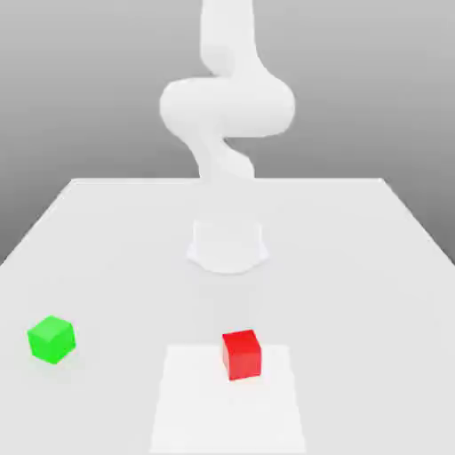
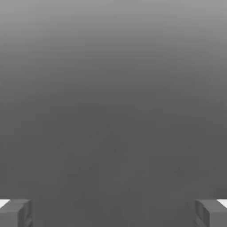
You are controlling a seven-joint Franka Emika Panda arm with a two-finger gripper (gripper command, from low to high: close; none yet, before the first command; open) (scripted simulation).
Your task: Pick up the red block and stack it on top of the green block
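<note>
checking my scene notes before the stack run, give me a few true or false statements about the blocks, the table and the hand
1. The small matte red cube sits on a brighter white square patch of the white table. True.
2. The small matte green cube is stacked on the red cube. False: it rests on the table, apart, toward the exterior view's left.
3. The hand is open with nothing between its fingers. True.
4. The red cube is tipped on one edge. False: it lies flat.
5. The white arm rises from a round base behind both cubes. True.
</note>
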